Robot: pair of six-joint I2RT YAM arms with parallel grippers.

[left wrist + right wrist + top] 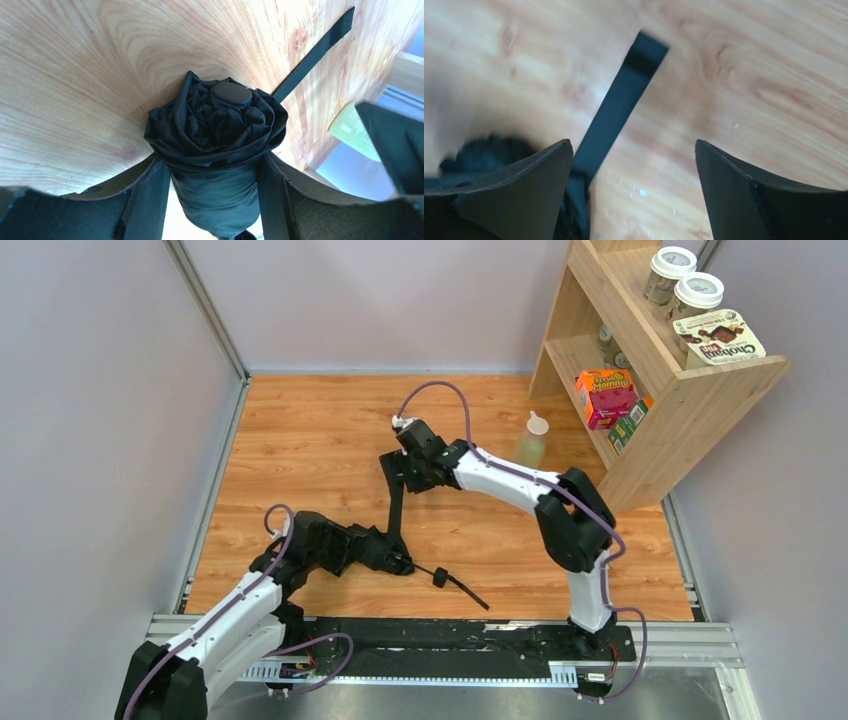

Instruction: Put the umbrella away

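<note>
Left gripper [215, 200] reaches low over the table [300, 440], jaws clamping the folded umbrella [216, 135]; right gripper [634, 190] hovers above its strap [616, 110], jaws wide, holding nothing.

The top external camera looked down over the whole table [300, 440], while both wrist cameras sat close above the shared umbrella [220, 130].

The umbrella [397, 502] is a black compact folding type, collapsed, lying flat on the wooden tabletop. Its matte fabric canopy [216, 131] is gathered in loose, crumpled folds around a rounded end cap, with a flat black closure strap [616, 114] extending loose across the wood. The small knob handle [439, 577] lies at the near end.
</note>
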